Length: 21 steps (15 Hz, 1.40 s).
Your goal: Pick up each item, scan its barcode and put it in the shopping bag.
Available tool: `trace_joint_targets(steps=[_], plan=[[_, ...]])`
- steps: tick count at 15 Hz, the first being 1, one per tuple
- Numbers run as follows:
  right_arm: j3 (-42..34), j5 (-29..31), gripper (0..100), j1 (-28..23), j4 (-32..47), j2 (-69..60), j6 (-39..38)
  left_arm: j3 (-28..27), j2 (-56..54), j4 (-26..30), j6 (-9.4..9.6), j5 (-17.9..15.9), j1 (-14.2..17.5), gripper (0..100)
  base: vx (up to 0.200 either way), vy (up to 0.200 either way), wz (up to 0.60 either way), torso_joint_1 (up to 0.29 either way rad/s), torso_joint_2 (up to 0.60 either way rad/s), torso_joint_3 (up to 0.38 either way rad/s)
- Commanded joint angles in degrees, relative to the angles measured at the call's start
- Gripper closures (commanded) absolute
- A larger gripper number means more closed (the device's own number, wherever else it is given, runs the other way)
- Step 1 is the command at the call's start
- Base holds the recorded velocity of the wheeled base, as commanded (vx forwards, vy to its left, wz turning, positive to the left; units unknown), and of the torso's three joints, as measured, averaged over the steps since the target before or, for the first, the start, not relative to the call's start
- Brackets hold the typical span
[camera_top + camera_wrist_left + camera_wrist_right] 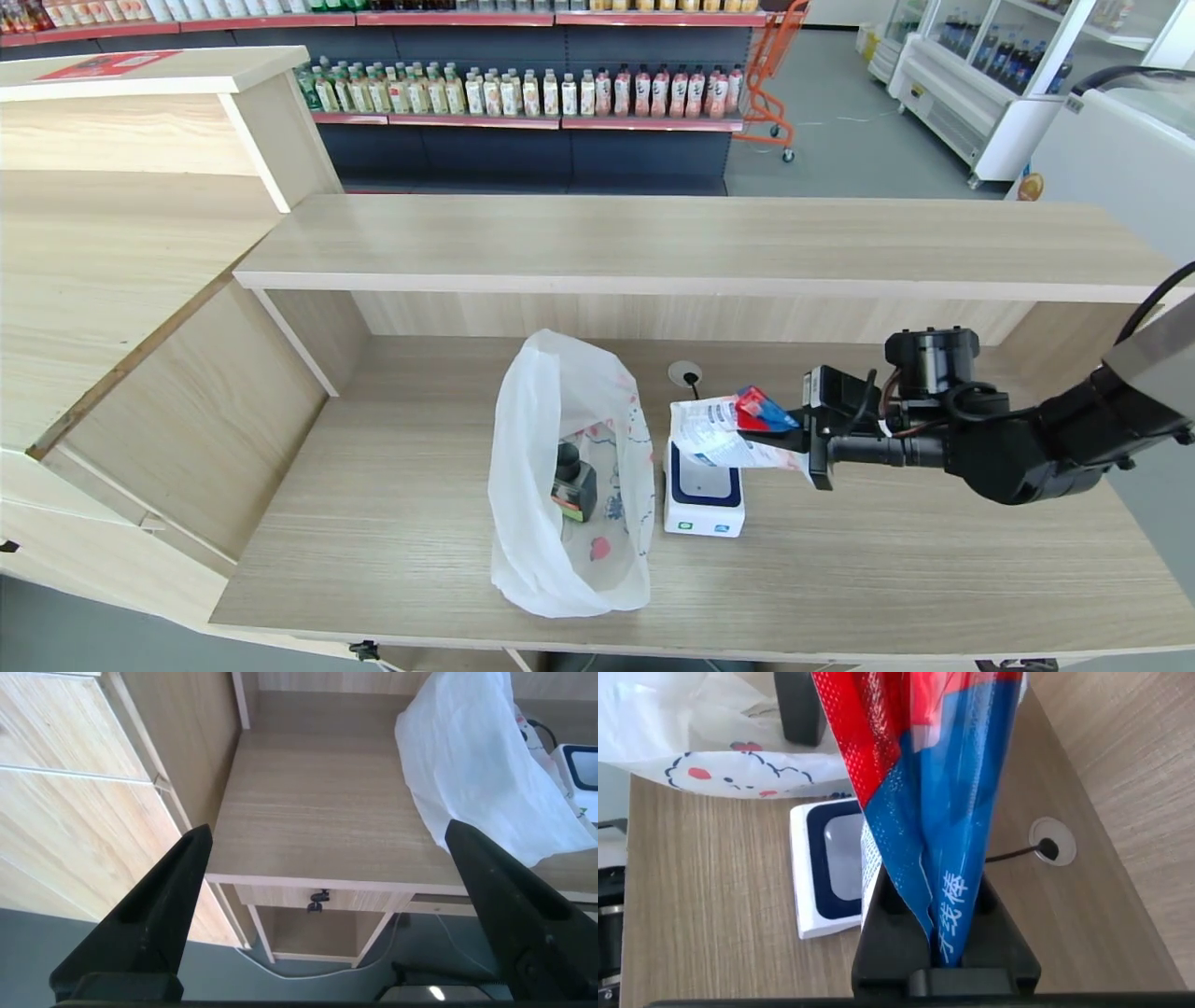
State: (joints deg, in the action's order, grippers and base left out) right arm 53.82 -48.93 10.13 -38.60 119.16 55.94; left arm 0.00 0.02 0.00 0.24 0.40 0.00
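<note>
My right hand (792, 425) is clamped on the packet (714, 431), gripping its red and blue end while the white printed end sticks out toward the bag (537, 448). The packet sits over the far part of the scanner (705, 499); I cannot tell whether the two touch. In the right wrist view, the packet (924, 784) runs straight out from between the fingers (887, 924), with the scanner (827, 873) below it and the cable hole (1050, 847) off to one side.

The scanner is a white box with a dark blue top. It stands on the tabletop (887, 560) just beside the bag, on the bag's right. The cable hole (685, 373) lies just behind it.

The bag is white plastic with small printed figures, open toward me. A dark bottle (572, 485) with an orange label lies inside.

My left hand (329, 840) hangs off the near left corner of the tabletop (318, 812), its fingers (149, 915) wide apart and holding nothing. From that wrist I see the bag (476, 756) lying near the tabletop's front edge.

Shelves of bottles (523, 93) stand in the room behind.
</note>
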Motion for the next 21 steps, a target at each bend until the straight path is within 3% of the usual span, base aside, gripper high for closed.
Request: trace_joint_targets(steps=[1, 9, 12, 17, 20, 21], plan=[[-0.03, -0.11, 100, 0.33, -0.78, 2.04, 0.75, 0.0, -0.02, 0.0, 0.02, 0.04, 0.0, 0, 0.0, 0.0, 0.0, 0.0, 0.0, 0.0], [-0.38, -0.46, 100, 1.12, -3.5, 2.57, 1.27, 0.0, 0.06, 0.0, 0.02, 0.04, 0.0, 0, 0.0, 0.0, 0.0, 0.0, 0.0, 0.0], [-1.35, -0.46, 100, 0.68, -3.59, -0.25, -3.21, 0.0, 0.06, 0.0, 0.02, 0.04, 0.0, 0, 0.0, 0.0, 0.0, 0.0, 0.0, 0.0], [-2.23, 1.12, 100, -1.78, -2.98, -10.18, -23.95, 0.0, 0.06, 0.0, 0.02, 0.04, 0.0, 0, 0.0, 0.0, 0.0, 0.0, 0.0, 0.0], [-5.75, 14.92, 100, 1.65, -0.96, -18.09, -48.3, 0.0, 0.06, 0.0, 0.02, 0.04, 0.0, 0, 0.0, 0.0, 0.0, 0.0, 0.0, 0.0], [-4.95, 17.56, 100, 3.23, -0.16, -17.83, -51.55, 0.0, 0.06, 0.0, 0.02, 0.04, 0.0, 0, 0.0, 0.0, 0.0, 0.0, 0.0, 0.0]])
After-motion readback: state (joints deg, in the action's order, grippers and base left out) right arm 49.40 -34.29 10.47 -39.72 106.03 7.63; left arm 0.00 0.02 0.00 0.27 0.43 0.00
